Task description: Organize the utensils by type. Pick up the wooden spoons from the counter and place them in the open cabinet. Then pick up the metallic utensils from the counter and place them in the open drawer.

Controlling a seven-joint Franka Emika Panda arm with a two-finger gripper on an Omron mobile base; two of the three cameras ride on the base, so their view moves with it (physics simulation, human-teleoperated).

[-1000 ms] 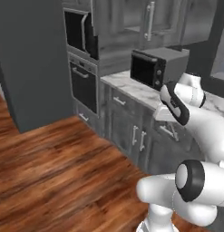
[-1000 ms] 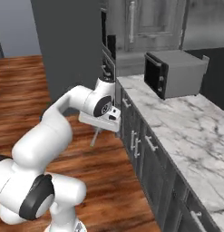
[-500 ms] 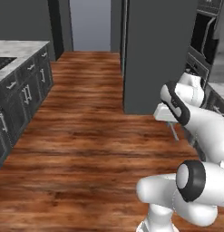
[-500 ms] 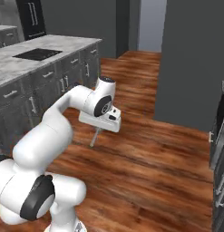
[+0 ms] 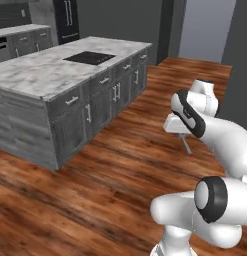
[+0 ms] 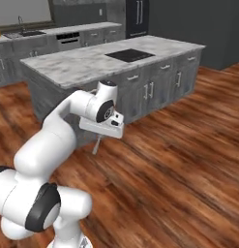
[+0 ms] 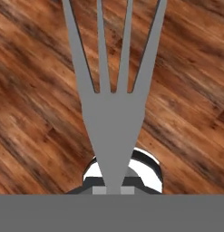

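Note:
A slim silver-grey fork (image 7: 112, 113), one of the metallic utensils, is clamped in my gripper (image 7: 112, 188), which is shut on its handle. Its tines point away from the hand over the wooden floor. In the left base view the fork (image 5: 186, 145) hangs down from the gripper (image 5: 182, 135) at mid height on the right. In the right base view the same fork (image 6: 97, 144) dangles below the gripper (image 6: 99, 136), in front of the island's cabinet fronts.
A kitchen island (image 5: 40, 72) with a marble top and a black cooktop (image 5: 89, 57) stands ahead on the left; in the right base view the island (image 6: 67, 65) lies just behind the arm. A back worktop with a sink (image 6: 24, 34) runs along the far wall. Wooden floor (image 6: 179, 160) spreads around.
The whole picture has swung: the base has turned from the oven and microwave wall, past a tall dark unit, to the island. The fork stays in the shut gripper.

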